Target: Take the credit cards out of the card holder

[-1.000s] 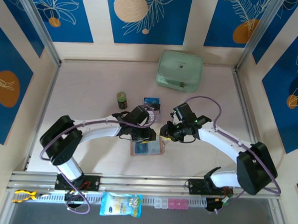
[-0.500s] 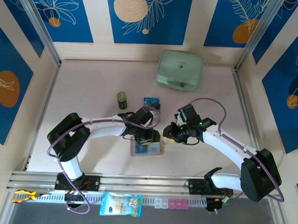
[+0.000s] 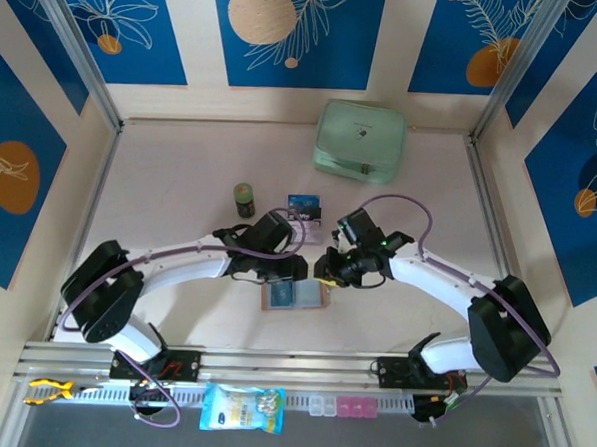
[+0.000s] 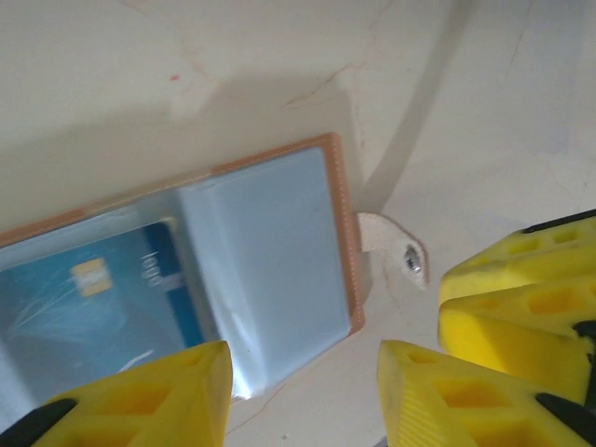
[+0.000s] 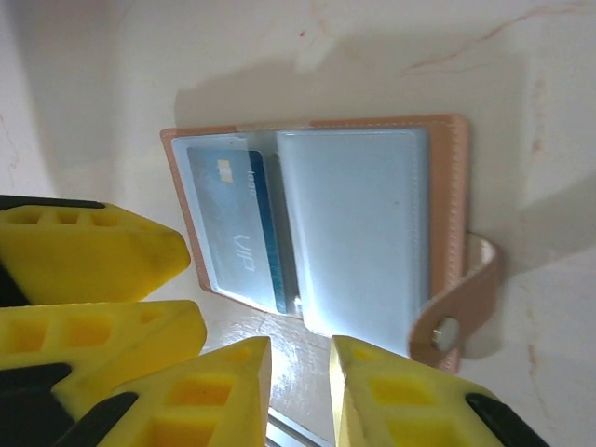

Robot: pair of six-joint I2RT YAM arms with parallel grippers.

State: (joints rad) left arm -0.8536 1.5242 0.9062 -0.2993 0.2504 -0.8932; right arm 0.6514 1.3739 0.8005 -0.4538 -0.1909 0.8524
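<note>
the main risk is the card holder (image 5: 354, 223) sliding or folding shut. it lies open and loose on the table (image 3: 182, 157), and a finger dragging at the credit card (image 5: 237, 228) would likely pull the whole holder along unless the other claw pins it. the card sits deep under a clear sleeve on one page of the holder, with only a thin edge to catch. a pinch could close on the plastic instead of the card (or on both, which would jam it). the two claws are also crowded close over the holder's far edge, so a careless move could knock one into the other.

the left claw (image 4: 303, 400) hangs low over one edge of the holder, its fingers wide apart with nothing between them. the right claw (image 5: 298, 372) hovers just beside it, near the snap strap (image 5: 456, 321). its fingers are a narrow gap apart and also empty. from above, both arms reach inward from their bases, elbows bowed out, wrists meeting near the middle of the table. a second blue card (image 3: 304, 206) lies flat on the table just beyond the claws, near a small green bottle (image 3: 244, 199).
</note>
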